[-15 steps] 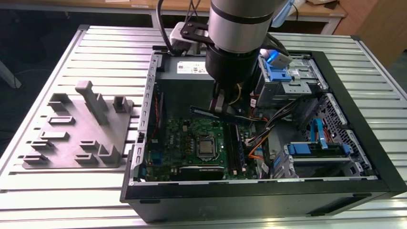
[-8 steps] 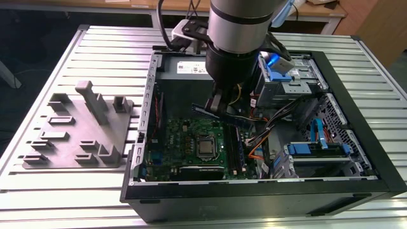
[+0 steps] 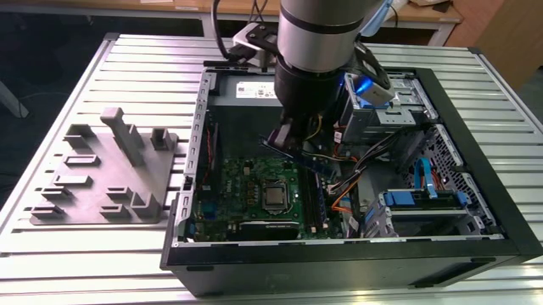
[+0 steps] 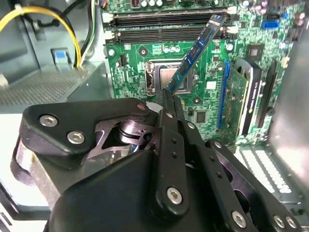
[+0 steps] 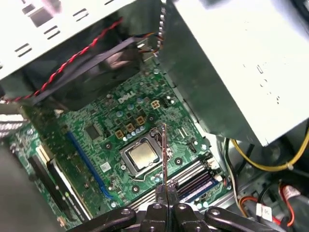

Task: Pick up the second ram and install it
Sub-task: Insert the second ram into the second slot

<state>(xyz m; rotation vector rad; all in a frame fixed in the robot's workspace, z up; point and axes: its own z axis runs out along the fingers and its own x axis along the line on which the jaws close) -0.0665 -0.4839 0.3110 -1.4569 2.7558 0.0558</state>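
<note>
Fingers: pressed together, the fingers (image 4: pixel 168 128) pinch the ram near the middle of its length (image 4: pixel 193 53); both wrist views show this.
Ram, place: it sticks out from the fingertips to both sides, and hangs inside the case (image 3: pixel 339 264) over the board (image 4: pixel 135 63). I judge that its ends are free and not touching the board.
Ram, long axis: it runs crosswise to the fingers. In the exterior view it is tilted, not flat and not upright.
Ram, edge: in the first wrist view its thin edge faces the camera. It is a narrow line going out from between the fingertips, over the CPU socket (image 5: pixel 141 157).
Slots: in the second wrist view the long black slots (image 4: pixel 159 20) lie beyond the fingertips, at the far end of the ram.
Key relation: the ram's long axis crosses the long axis of the slots at an angle, so the two are not parallel. This is my judgement from both wrist views.
Slots, content: I cannot tell if one of them already carries a stick.
Case, content: the board, loose cables (image 3: pixel 339 203), a grey power box (image 3: pixel 246 89) and a drive cage (image 3: pixel 386 114).
Counter: the ribbed counter (image 3: pixel 136 57) carries the case and, well apart from the fingers, a grey tray (image 3: pixel 85 198) with upright fins.
</note>
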